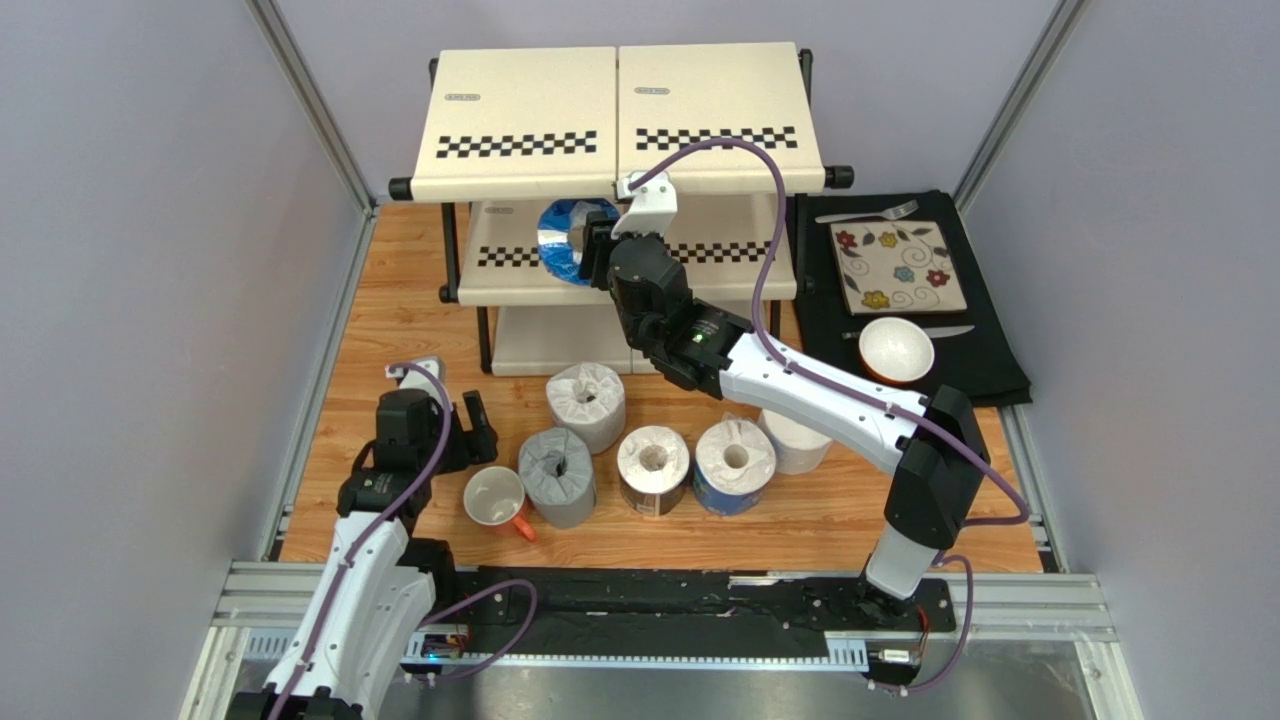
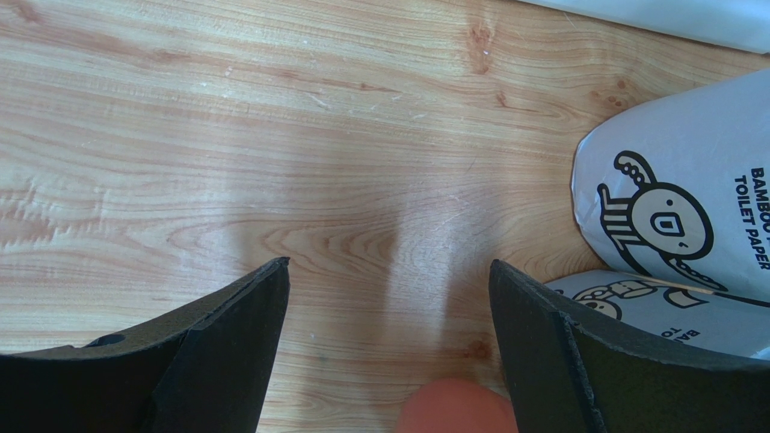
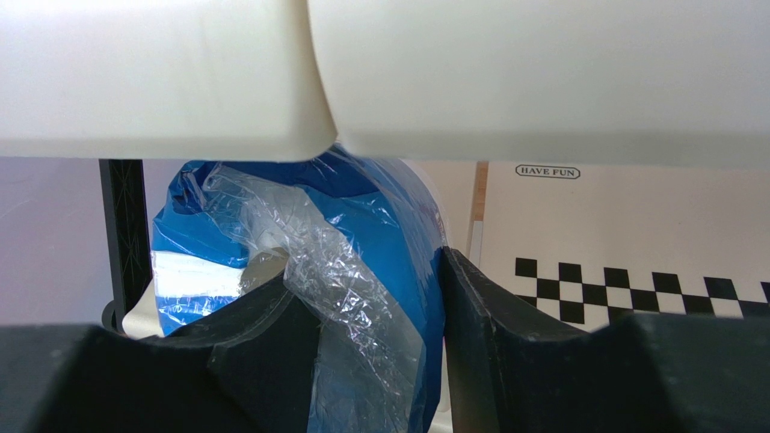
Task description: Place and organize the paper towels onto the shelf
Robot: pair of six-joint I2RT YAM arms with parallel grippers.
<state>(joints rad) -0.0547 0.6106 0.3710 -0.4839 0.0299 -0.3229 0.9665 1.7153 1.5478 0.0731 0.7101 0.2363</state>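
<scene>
- The left gripper (image 2: 389, 263) hangs at about 8 o'clock over the wooden table (image 1: 394, 308). Its fingers stand wide apart, with mostly bare wood between them.
- A white mug (image 1: 496, 497) with an orange handle sits just at 5 o'clock from that gripper.
- The front grey-wrapped roll (image 1: 558, 476) stands upright just beside the mug, at its 3 o'clock. The rear grey-wrapped roll (image 1: 586, 405) stands at 1 o'clock from the front one. The left wrist view shows a cartoon figure and "BAMBOO TOILET PAPER" printed on their wrappers.
- The blue-wrapped roll (image 1: 568, 240) is at 12 o'clock from these, turned on its side at the front of the shelf's middle tier, left half. Its hollow core faces up and forward.
- The right gripper (image 3: 361, 271) is clamped on this roll, one finger on each side over the crinkled clear film. Whether the roll rests on the tier cannot be told.
- The shelf (image 1: 526, 105) stands at the table's 12 o'clock edge, and its cream top panels overhang the held roll.
- The dark-sided roll (image 1: 654, 468) and the blue-printed roll (image 1: 735, 465) stand upright side by side at 6 o'clock from the shelf.
- The white roll (image 1: 792, 440) stands at 2 o'clock from the blue-printed one, partly hidden by the right arm.
- A black mat (image 1: 984, 368) at 3 o'clock from the shelf carries a floral tile (image 1: 897, 267), a bowl (image 1: 896, 350) and a fork (image 1: 869, 212).
</scene>
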